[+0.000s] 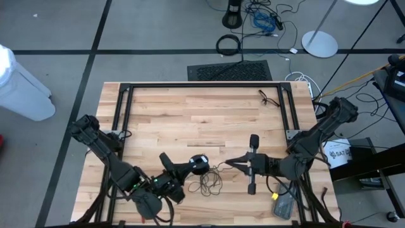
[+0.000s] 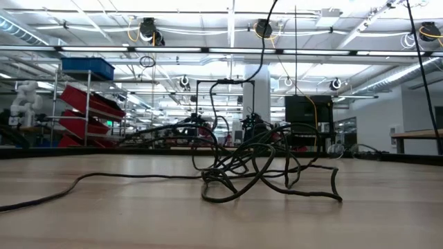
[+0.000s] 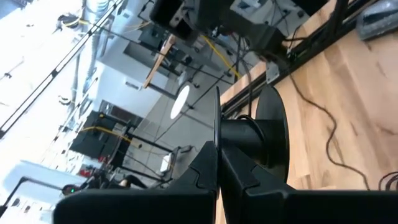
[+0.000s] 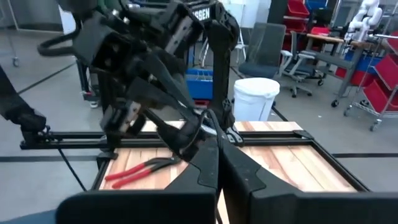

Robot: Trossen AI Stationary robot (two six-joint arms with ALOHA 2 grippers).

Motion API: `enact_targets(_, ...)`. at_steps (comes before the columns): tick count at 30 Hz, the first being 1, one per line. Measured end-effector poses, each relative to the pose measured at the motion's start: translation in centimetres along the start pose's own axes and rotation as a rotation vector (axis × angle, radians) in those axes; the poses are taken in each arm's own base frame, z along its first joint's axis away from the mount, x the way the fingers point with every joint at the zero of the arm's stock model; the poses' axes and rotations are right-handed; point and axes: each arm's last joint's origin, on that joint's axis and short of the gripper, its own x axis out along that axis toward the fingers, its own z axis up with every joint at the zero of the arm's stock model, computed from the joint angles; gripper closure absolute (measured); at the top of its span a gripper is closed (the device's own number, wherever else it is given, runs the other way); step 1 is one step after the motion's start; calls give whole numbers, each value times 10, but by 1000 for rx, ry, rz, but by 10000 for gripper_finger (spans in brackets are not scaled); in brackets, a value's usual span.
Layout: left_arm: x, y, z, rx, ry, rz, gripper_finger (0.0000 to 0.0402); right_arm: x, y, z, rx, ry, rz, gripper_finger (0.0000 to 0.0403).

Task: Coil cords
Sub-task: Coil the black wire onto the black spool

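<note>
Cord (image 1: 211,182) lies loose on the table (image 1: 190,114), near front edge, between my two hands; not coiled yet. Small black spool (image 1: 199,163) sits at the cord's left end, w/ the left hand (image 1: 180,170) right at it. In the left wrist view the fingers (image 3: 208,168) are pressed together and the spool (image 3: 270,134) stands edge-on just past the tips; touching or merely adjacent, I can't tell. I judge the left is there to anchor the spool end while the slack gets worked.

Right hand (image 1: 229,162) is closed tight too, tip at the cord's right end. Whether the strand is pinched I can't confirm; it's too thin in the high view, though the right wrist view shows it running to the closed fingers (image 4: 211,165) w/ the left arm beyond. Likely placed to draw the free end round.

Low view: cord (image 2: 263,169) is a tangled heap, one tail trailing off along the table; neither hand shows there. Loops overlap, so count and crossings are unclear. Red-handled pliers (image 4: 140,168) appear in the right wrist view only; I can't locate them from above. A second small dark cord (image 1: 269,98) lies near the far edge, well apart, detail too small to read
</note>
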Motion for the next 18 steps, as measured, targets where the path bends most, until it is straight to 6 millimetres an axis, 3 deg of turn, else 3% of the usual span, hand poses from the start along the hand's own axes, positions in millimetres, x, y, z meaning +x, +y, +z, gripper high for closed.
enact_targets(18,19,8,-5,-138,98,151,400,25,28,-9,-13,-122,103,403)
